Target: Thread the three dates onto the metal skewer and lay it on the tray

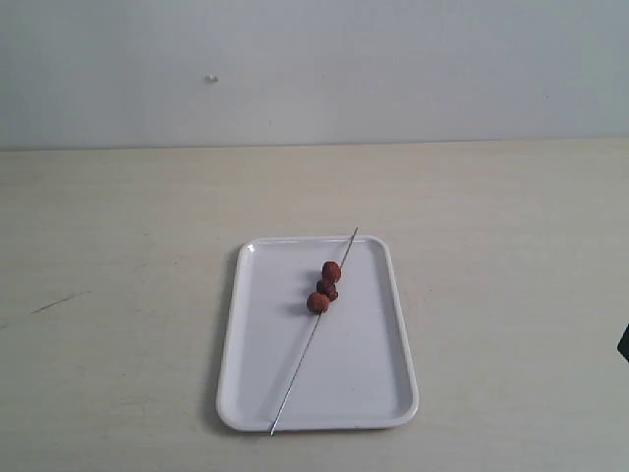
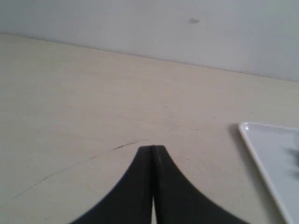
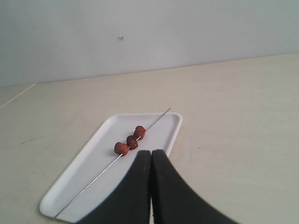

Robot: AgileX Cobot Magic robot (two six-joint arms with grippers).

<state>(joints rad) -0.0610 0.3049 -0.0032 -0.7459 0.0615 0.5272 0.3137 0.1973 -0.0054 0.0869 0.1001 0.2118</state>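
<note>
Beige tabletop (image 1: pixel 118 246), tray (image 1: pixel 369 388) at centre, skewer (image 1: pixel 295 379) laid diagonally across it with three dates (image 1: pixel 325 286) threaded on far half; left gripper (image 2: pixel 153 148) and right gripper (image 3: pixel 151 152) both pinched together, empty, clear of tray, right nearer; probably done.

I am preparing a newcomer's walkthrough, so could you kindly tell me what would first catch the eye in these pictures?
Three small wrinkled reddish-brown dates stand out, bunched together on a thin grey metal skewer that lies diagonally across the flat white rectangular tray at the middle of the pale table. In the wrist views, the left gripper and right gripper are empty, black jaws closed, clear of the tray.
</note>
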